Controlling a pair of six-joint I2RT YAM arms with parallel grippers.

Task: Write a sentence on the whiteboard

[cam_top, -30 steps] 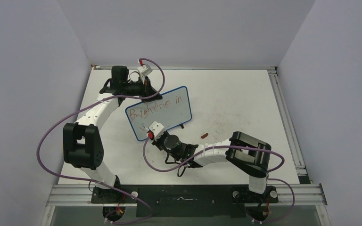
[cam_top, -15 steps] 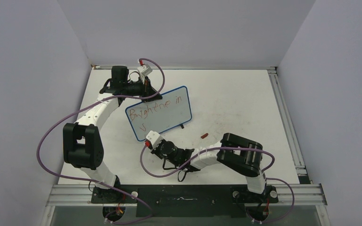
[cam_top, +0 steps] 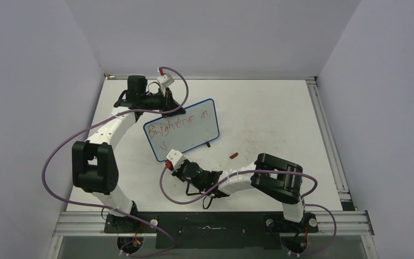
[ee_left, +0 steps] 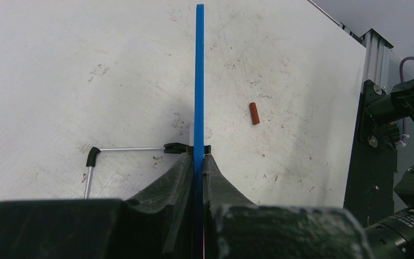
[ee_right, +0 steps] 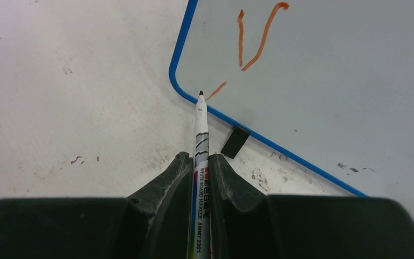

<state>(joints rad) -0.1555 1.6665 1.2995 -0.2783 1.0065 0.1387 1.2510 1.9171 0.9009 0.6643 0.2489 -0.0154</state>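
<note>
Since a second ago, the right arm (cam_top: 259,175) has been drawn slightly nearer, and the right gripper (ee_right: 199,159) is still placed by the near left corner of the whiteboard (cam_top: 188,135). On the table (cam_top: 269,102), left of centre, the whiteboard is propped on a wire stand (ee_left: 129,149). Its far edge is clamped in the left gripper (ee_left: 199,156). The sentence (cam_top: 179,123) is seen as "Brightene in", with a "v"-like stroke below. From above, that corner is seen just left of the right gripper. A marker (ee_right: 200,135) is squeezed between its jaws, tip at the blue frame beside a short red dash; contact cannot be told. A black foot (ee_right: 234,141) is seen just right of the marker. A red cap (cam_top: 233,156) is left on the table, right of the whiteboard and apart from it.
</note>
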